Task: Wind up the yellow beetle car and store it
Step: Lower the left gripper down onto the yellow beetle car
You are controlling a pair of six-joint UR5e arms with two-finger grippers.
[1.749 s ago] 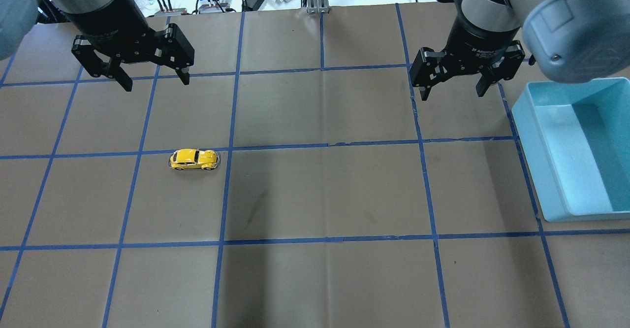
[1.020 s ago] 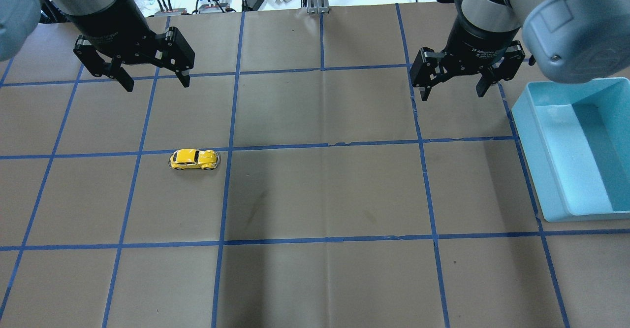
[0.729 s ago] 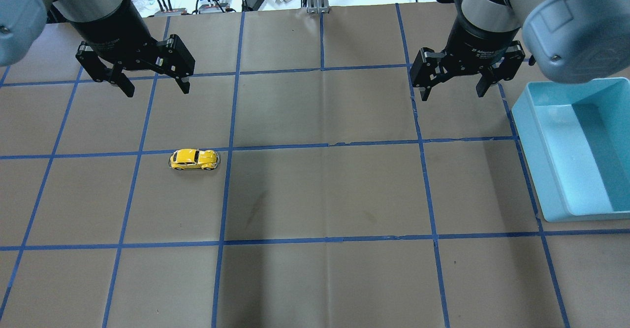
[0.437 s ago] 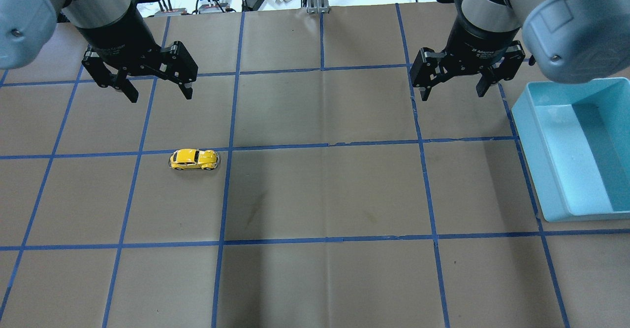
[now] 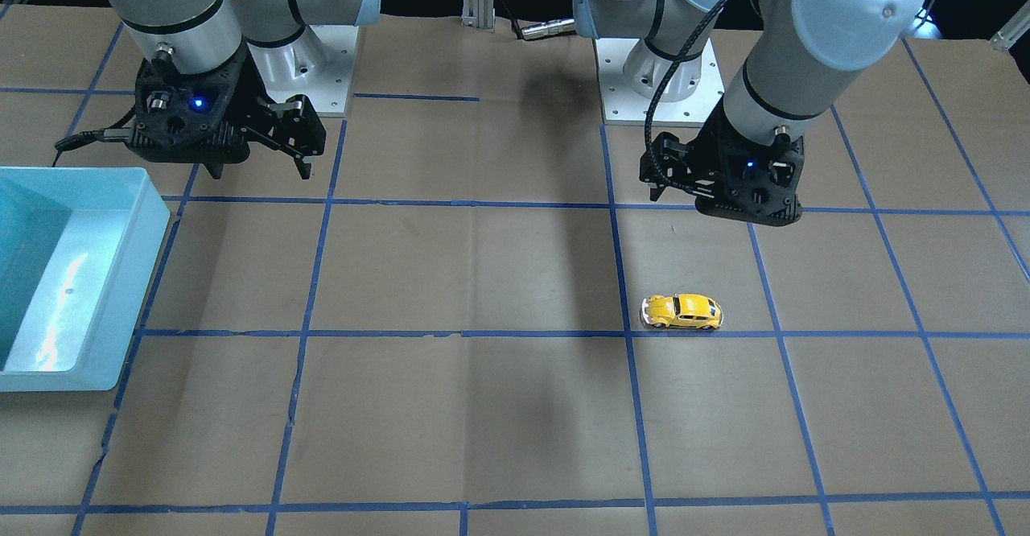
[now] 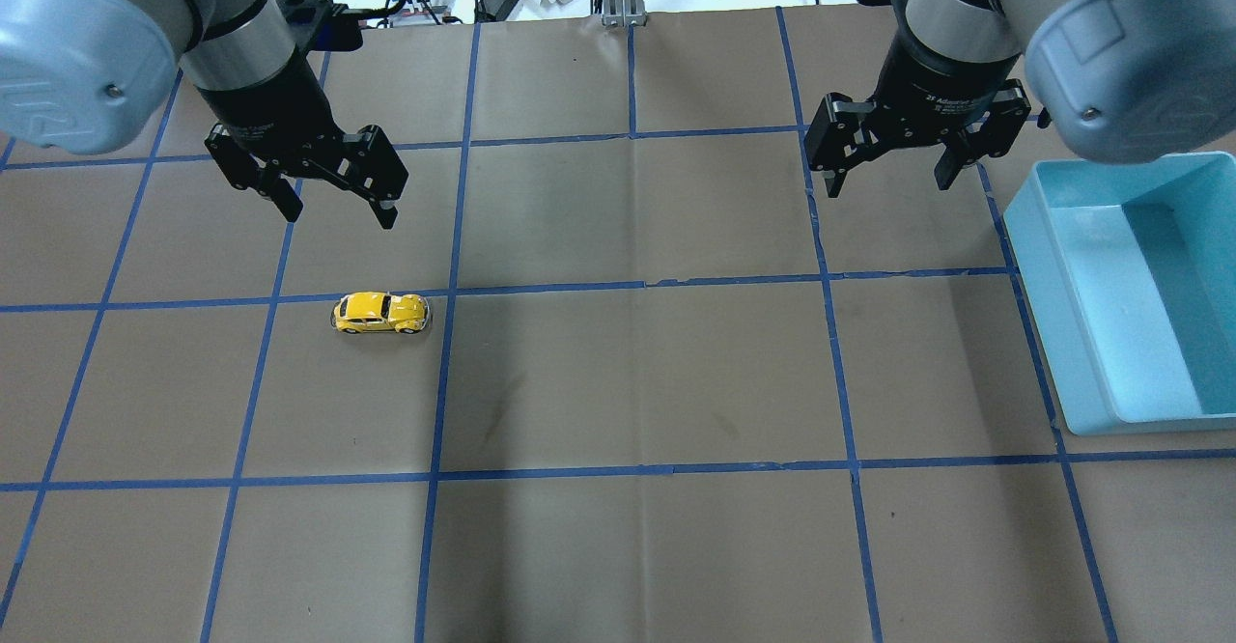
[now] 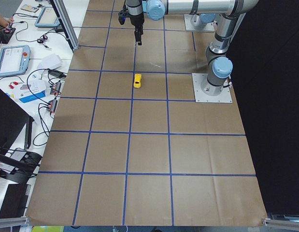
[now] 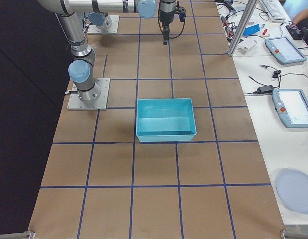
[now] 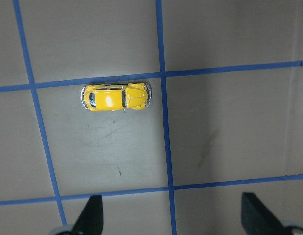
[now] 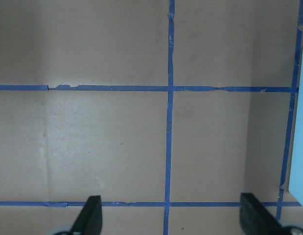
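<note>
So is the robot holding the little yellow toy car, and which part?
No, nothing is held. The small glossy yellow toy car sits on the brown paper table; the left gripper and right gripper are both open.

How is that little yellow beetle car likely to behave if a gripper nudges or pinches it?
The yellow beetle car stands on its wheels, so a lengthwise push would probably roll it. Its glossy, rounded shell may slip in a pinch. It looks rigid and, far smaller than the left gripper, likely light.
</note>
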